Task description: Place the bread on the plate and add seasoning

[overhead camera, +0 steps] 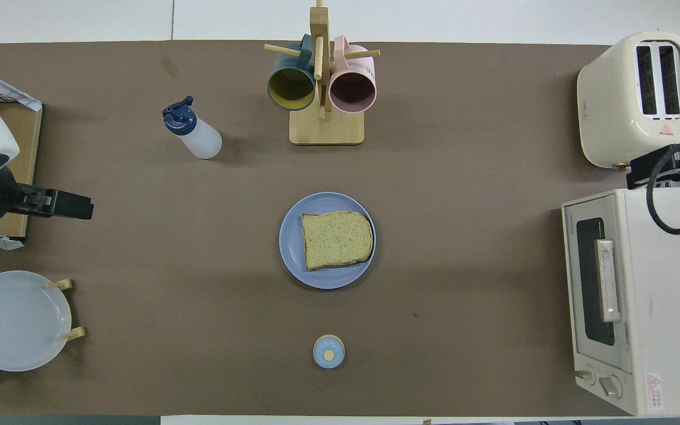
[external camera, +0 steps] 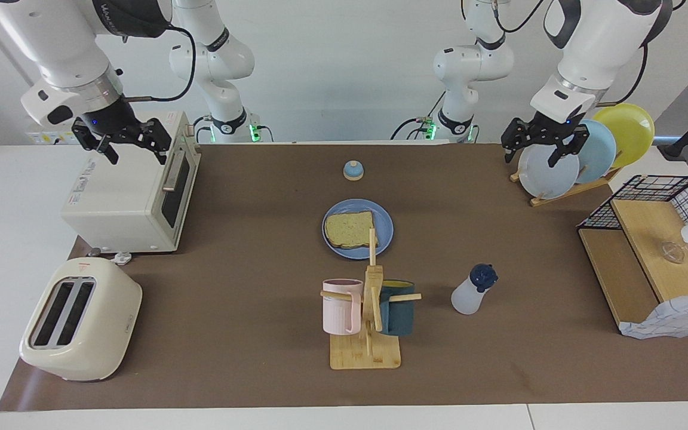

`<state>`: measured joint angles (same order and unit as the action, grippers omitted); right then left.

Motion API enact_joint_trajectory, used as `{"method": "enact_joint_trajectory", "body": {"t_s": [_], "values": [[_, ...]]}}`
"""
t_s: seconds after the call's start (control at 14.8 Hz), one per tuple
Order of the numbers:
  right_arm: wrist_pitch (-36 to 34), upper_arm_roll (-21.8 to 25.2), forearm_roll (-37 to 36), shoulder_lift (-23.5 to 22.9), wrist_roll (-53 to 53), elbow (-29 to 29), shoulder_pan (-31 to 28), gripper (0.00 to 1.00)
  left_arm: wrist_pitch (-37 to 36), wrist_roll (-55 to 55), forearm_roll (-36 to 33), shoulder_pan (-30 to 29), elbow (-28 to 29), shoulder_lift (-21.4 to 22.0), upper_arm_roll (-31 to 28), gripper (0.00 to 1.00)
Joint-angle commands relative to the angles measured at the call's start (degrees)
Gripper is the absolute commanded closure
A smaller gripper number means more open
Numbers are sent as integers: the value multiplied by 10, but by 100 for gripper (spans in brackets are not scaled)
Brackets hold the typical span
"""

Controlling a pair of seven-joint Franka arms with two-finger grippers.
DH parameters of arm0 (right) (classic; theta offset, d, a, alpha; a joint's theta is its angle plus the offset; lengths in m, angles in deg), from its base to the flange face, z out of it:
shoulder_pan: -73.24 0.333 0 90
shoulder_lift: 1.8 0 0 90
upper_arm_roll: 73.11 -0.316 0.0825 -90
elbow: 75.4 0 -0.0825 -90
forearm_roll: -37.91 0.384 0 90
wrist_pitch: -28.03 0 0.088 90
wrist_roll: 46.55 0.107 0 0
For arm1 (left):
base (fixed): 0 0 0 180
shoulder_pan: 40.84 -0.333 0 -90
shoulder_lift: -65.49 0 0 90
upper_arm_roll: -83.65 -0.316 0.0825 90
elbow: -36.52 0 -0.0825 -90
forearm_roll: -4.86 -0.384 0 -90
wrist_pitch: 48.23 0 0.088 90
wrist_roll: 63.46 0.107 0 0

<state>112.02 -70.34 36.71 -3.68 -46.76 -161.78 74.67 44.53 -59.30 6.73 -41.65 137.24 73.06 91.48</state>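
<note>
Centrally on the brown mat (external camera: 248,358) the plate (external camera: 384,230) is seen, with the bread (external camera: 349,229) lying flat on it, shifted toward the right arm's end of the plate so that a crescent of blue is left bare at the other end. The seasoning (external camera: 473,291) is found standing on the mat, farther from the robots than the plate and toward the left arm's end, well apart from it; its cap is dark. A mug rack (external camera: 371,316) with a pink mug (external camera: 340,306) and a dark mug (external camera: 398,307) is placed just beyond the plate's outer edge, farther from the robots, beside the seasoning. A small bell (external camera: 353,171) is set nearer to the robots than the plate.

The left gripper (external camera: 537,147) is held up in the air at the left arm's end of the table; its fingers are spread wide and nothing is gripped between them. The right gripper (external camera: 135,150) is held over the oven (external camera: 123,200), likewise fully spread and empty. A toaster (external camera: 78,319) is seen farther from the robots than the oven, and a wire basket (external camera: 672,191) with a wooden shelf stands at the left arm's end.
</note>
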Motion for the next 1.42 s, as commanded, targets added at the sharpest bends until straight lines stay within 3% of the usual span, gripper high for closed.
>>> {"method": "enact_joint_trajectory", "body": {"t_s": [0.0,0.41,0.68,1.01,1.15,1.35], "values": [[11,-6,1,14,-13,-19,-9,0,-57,-10,5,-20,-42,-9,3,0],[11,-6,1,14,-13,-19,-9,0,-129,-20,2,-46,-94,-14,6,0],[11,-6,1,14,-13,-19,-9,0,-124,-20,6,-45,-124,-35,6,0],[11,-6,1,14,-13,-19,-9,0,-106,-20,3,4,-88,-38,-24,0],[11,-6,1,14,-13,-19,-9,0,-137,-21,1,35,-112,-64,-51,0],[11,-6,1,14,-13,-19,-9,0,-148,-22,0,30,-148,-57,-49,0]]}}
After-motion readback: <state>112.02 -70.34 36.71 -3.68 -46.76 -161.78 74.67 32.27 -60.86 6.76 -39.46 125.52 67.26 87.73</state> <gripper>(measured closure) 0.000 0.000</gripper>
